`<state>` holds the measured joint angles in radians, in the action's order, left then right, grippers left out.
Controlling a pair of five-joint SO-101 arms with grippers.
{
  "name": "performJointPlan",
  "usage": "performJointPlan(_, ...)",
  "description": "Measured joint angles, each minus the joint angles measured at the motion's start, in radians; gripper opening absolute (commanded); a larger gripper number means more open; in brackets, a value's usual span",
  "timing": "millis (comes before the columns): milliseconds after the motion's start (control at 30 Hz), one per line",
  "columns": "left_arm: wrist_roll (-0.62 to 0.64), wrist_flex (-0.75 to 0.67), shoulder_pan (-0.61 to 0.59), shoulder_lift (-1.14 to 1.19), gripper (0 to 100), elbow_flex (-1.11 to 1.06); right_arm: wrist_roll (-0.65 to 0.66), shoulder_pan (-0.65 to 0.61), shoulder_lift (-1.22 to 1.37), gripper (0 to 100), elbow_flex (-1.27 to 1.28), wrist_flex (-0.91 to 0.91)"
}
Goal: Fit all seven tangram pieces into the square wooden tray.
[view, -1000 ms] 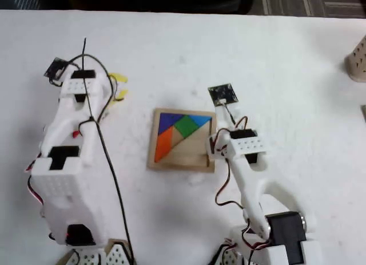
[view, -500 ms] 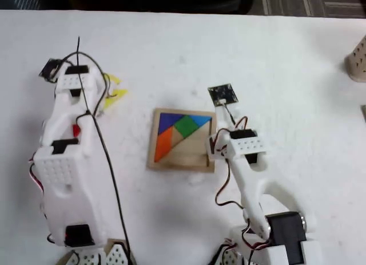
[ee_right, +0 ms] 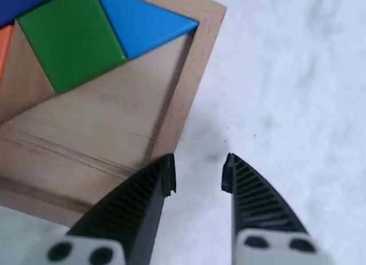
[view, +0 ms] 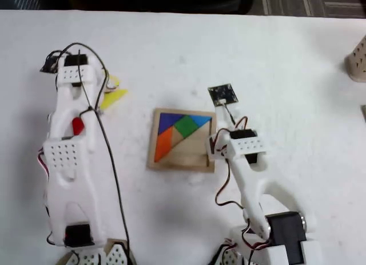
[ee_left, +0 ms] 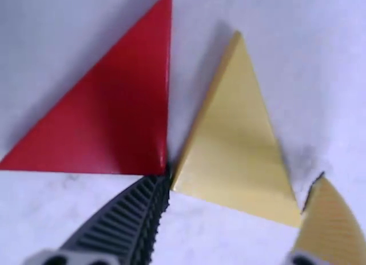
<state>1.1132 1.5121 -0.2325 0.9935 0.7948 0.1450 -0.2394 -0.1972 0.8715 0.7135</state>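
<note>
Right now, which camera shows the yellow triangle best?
The left wrist view: the yellow triangle lies whole beside the red triangle, just ahead of the open left claw. The high view gives a sliver of the yellow triangle by the left arm. The right wrist view looks at the wooden tray.

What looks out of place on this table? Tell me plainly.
Nothing is damaged or spilled. The red triangle and the yellow triangle lie loose on the table, side by side, outside the wooden tray, and a large part of the tray's floor is bare.
</note>
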Motion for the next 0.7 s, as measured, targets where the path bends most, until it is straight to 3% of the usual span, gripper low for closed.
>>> performJointPlan(100,-0.046,-0.003,-0.009,0.014,6,0.041,0.0,0.0,0.0,13.8,0.0,0.0)
performJointPlan(167,-0.069,-0.005,-0.026,0.012,3,0.055,0.0,0.0,0.0,13.8,0.0,0.0)
performJointPlan(700,-0.295,0.061,-0.014,0.034,4,0.071,0.0,-0.002,0.0,13.8,0.0,0.0)
